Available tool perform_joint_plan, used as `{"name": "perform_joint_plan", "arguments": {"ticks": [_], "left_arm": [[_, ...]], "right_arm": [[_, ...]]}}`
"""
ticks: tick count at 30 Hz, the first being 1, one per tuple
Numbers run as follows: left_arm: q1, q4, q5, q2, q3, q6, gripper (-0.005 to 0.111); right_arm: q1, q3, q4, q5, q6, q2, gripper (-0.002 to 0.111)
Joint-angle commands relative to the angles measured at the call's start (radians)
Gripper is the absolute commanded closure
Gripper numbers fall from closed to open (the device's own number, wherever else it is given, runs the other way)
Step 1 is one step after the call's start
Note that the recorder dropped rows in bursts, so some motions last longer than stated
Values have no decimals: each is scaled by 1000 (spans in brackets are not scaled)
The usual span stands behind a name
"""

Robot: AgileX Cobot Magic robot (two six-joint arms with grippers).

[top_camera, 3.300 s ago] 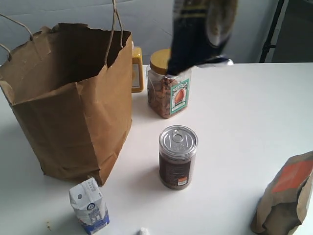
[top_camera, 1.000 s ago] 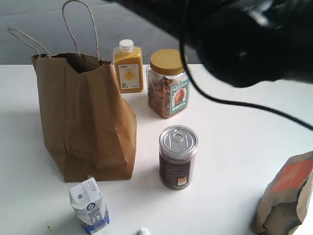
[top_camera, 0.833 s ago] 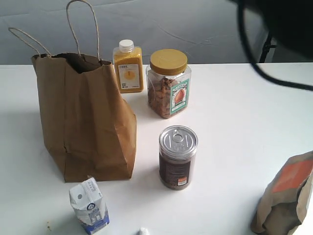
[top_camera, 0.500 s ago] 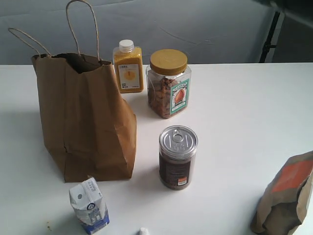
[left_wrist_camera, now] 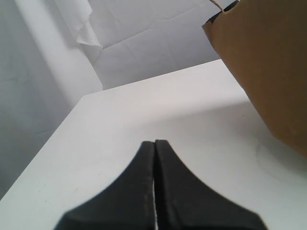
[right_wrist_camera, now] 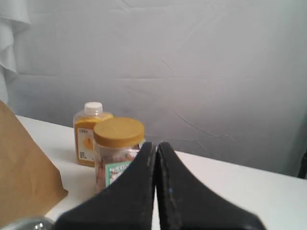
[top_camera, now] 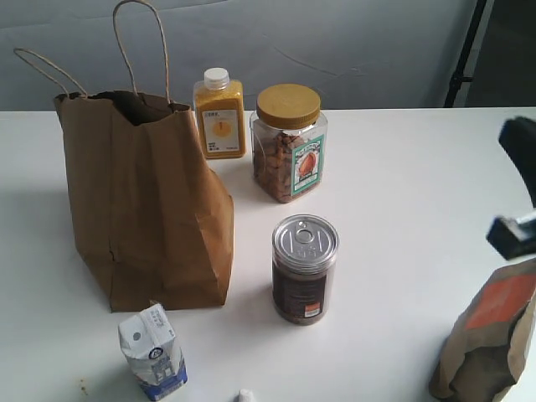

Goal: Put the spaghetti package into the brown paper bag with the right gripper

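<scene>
The brown paper bag point(top_camera: 146, 201) stands upright at the left of the table, its twine handles up; its side also shows in the left wrist view point(left_wrist_camera: 268, 67) and a corner in the right wrist view point(right_wrist_camera: 24, 182). No spaghetti package shows in any view. My right gripper point(right_wrist_camera: 155, 143) is shut with nothing between its fingers, and a black part of that arm point(top_camera: 519, 201) shows at the right edge of the exterior view. My left gripper point(left_wrist_camera: 154, 142) is shut and empty, low over the table beside the bag.
An orange juice bottle point(top_camera: 219, 113) and a yellow-lidded nut jar point(top_camera: 289, 142) stand behind the bag. A metal-topped can point(top_camera: 305, 268) sits mid-table, a small milk carton point(top_camera: 152, 352) at the front, and a brown pouch with an orange label point(top_camera: 490, 335) at the front right.
The spaghetti package hung above the jar at first and is now out of sight. The bag now stands narrower and upright. The right arm swung away from the top of the view to the right edge.
</scene>
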Motion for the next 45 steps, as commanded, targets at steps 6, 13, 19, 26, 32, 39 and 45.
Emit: {"name": "perform_joint_plan", "arguments": {"ticks": [6, 13, 19, 26, 32, 39, 45], "left_arm": [[-3, -5, -7, 2, 5, -4, 107], [-3, -5, -7, 2, 5, -4, 107], [-3, -5, -7, 2, 5, -4, 107], [-3, -5, -7, 2, 5, -4, 107], [-3, -5, -7, 2, 5, -4, 107], [-3, -5, -7, 2, 5, -4, 107], [-3, -5, -7, 2, 5, -4, 107]], "right_arm": [[-136, 258, 133, -30, -21, -286, 108], [-264, 258, 69, 138, -8, -472, 108], [-322, 258, 9, 343, -8, -615, 108], [-360, 258, -61, 496, 42, -795, 108], [-377, 258, -136, 570, 100, -795, 108], [-377, 258, -160, 570, 151, -795, 108], [-377, 258, -149, 568, 151, -795, 108]]}}
